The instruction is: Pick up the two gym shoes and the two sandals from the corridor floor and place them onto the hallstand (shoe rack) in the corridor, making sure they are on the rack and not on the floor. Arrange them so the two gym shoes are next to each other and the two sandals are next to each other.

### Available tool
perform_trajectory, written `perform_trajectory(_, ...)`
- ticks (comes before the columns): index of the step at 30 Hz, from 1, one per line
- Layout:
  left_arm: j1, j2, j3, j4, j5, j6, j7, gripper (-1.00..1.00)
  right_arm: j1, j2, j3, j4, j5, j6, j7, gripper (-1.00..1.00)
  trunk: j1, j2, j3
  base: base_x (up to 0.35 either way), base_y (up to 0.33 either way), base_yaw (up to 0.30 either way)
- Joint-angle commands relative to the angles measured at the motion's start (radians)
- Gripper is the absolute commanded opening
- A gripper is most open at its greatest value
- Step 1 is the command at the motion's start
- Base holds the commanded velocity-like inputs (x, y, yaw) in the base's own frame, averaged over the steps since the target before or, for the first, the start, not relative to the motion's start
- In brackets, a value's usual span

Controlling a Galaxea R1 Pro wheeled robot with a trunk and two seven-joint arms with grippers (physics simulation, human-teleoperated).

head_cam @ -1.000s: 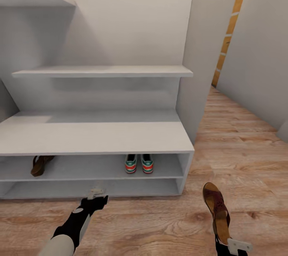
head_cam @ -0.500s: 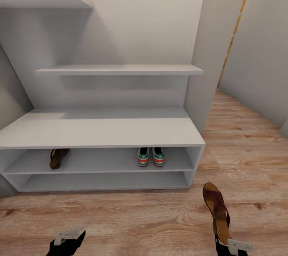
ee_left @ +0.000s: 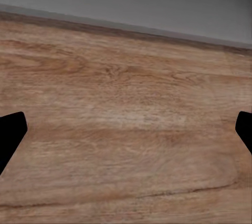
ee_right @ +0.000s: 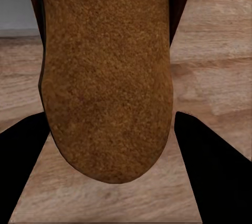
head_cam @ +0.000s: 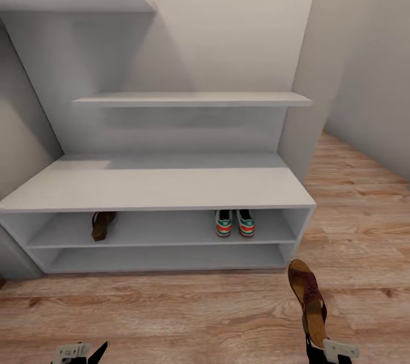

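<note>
One pale grey hallstand (head_cam: 154, 187) stands against the far wall on the wood-plank corridor floor (head_cam: 188, 318). Its upper open shelf holds two gym shoes (head_cam: 234, 223) side by side at right and one sandal (head_cam: 101, 225) at left. The right gripper (ee_right: 107, 129) has its jaws clamped on the second sandal (head_cam: 308, 301), near right. The left gripper (ee_left: 126, 134) hangs over the floor, jaws spread wide, holding nothing.

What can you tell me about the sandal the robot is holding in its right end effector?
The held sandal is a flat slip-on of dark brown, leather-looking material with a patterned strap across the front. It is clamped at its heel end in the right end effector, the toe pointing away toward the hallstand, above the wood floor. In the right wrist view its tan, suede-like surface lies between the two dark fingers. Nothing else touches it.
</note>
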Motion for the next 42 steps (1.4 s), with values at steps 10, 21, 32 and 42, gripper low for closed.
perform_trajectory(10, 0.0, -0.001, 0.007, 0.002, -0.01, -0.006, -0.005, 1.0, -0.001, 0.0, -0.007, 0.002, -0.001, -0.004, 0.002, -1.0, 0.0, 0.0, -0.001, 0.0, 0.336, 0.0)
perform_trajectory(21, 0.0, -0.001, 0.008, 0.002, -0.01, -0.006, -0.005, 1.0, -0.001, 0.0, -0.007, 0.002, -0.001, -0.004, 0.001, -1.0, 0.0, 0.0, -0.001, 0.0, 0.336, 0.0)
perform_trajectory(32, 0.0, -0.001, 0.008, 0.002, -0.011, -0.006, -0.005, 1.0, -0.001, 0.0, -0.006, 0.002, -0.001, -0.004, 0.001, -1.0, 0.0, 0.0, -0.001, 0.0, 0.336, 0.0)
perform_trajectory(42, 0.0, 0.0, 0.008, 0.002, -0.011, -0.006, -0.005, 1.0, -0.001, 0.0, -0.006, 0.002, -0.001, -0.004, 0.001, -1.0, 0.0, 0.0, -0.001, -0.051, 0.333, 0.0)
